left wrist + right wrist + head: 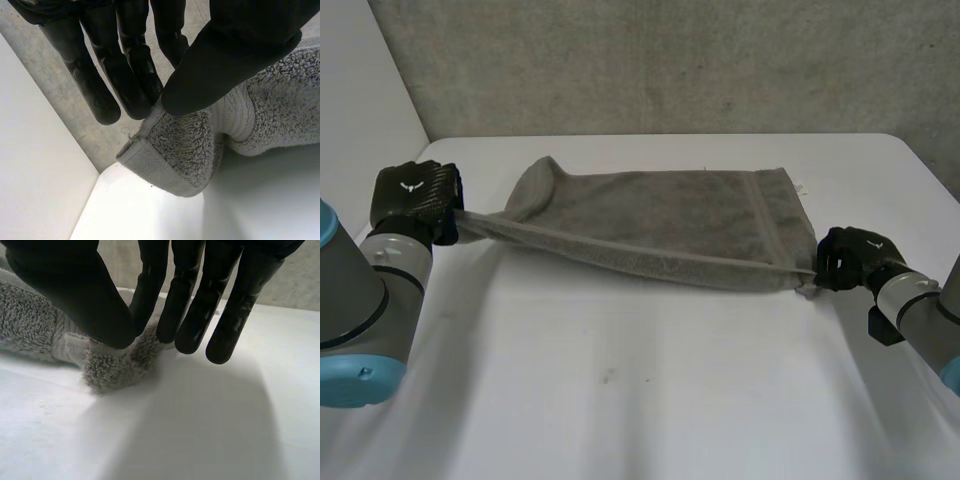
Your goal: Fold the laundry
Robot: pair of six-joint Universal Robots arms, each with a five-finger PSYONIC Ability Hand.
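Grey towel (660, 215) stretched taut, left hand (415, 195) and right hand (850, 258) each pinching a near corner between thumb and fingers, folding looks mostly ahead

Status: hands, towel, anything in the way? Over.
Left hand pinching towel, left corner, lifted. Right hand pinching right corner, low at the table. Near edge stretched between them. No obstruction seen.
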